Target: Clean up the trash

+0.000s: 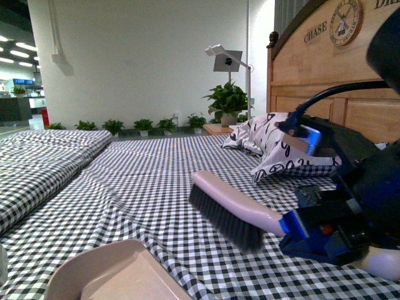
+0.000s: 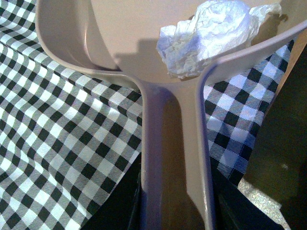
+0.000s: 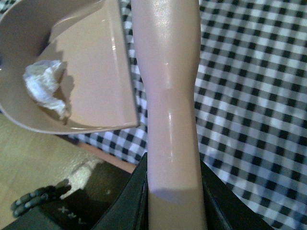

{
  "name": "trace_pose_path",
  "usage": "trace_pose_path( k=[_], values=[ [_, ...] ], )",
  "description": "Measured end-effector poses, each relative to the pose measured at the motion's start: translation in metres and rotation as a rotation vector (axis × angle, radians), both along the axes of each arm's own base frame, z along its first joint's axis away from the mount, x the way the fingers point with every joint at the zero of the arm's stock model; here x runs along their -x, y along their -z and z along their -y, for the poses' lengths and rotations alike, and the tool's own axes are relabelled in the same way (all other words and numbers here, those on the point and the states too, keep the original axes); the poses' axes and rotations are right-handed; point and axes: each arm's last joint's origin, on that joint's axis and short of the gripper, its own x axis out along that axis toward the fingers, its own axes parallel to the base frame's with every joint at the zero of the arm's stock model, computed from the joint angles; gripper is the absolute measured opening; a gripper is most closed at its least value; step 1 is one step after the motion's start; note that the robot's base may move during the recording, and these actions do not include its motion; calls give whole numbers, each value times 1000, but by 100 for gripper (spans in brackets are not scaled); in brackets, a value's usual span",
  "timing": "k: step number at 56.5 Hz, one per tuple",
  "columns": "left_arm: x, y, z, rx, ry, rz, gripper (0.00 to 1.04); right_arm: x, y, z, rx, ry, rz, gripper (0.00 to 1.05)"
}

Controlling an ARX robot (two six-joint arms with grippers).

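White trash [image 2: 206,36]: crumpled in the beige dustpan [image 2: 120,38], at its back wall by the handle.
Left gripper [image 2: 175,211]: clamped on the dustpan handle.
Right gripper [image 3: 172,201]: clamped on the brush [image 1: 228,212] handle, beside the dustpan.
Cloth [image 1: 144,187]: checked, under the dustpan.

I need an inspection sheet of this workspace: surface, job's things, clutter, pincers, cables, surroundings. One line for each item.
Surface: bed under a black-and-white checked sheet, creased in places.
Job's things: crumpled white tissue lies inside the beige dustpan, near the handle end; brush is held with bristles down, near the sheet.
Clutter: patterned pillow by the headboard.
Pincers: left pincer shut on the dustpan handle; right pincer shut on the brush handle.
Cables: black cable arches over the right arm.
Surroundings: potted plants along a white wall, lamp, small wooden table beside the bed.
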Motion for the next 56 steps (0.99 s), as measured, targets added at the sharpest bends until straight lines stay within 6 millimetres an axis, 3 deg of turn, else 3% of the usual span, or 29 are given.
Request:
trace_pose_path(
  k=[11,25,37,47,56],
  values=[
    [3,5,0,51,-93,172,27,6,-6,46,-64,133,82,21],
    [12,-32,2,162,-263,328,27,42,-32,94,-205,291,214,20],
    [34,-51,8,199,-395,415,27,81,-54,118,-341,372,299,20],
    [54,-69,11,208,-495,526,27,117,-79,126,-437,407,411,20],
    [76,-94,11,251,-576,638,27,146,-90,131,-495,420,457,20]
  ],
)
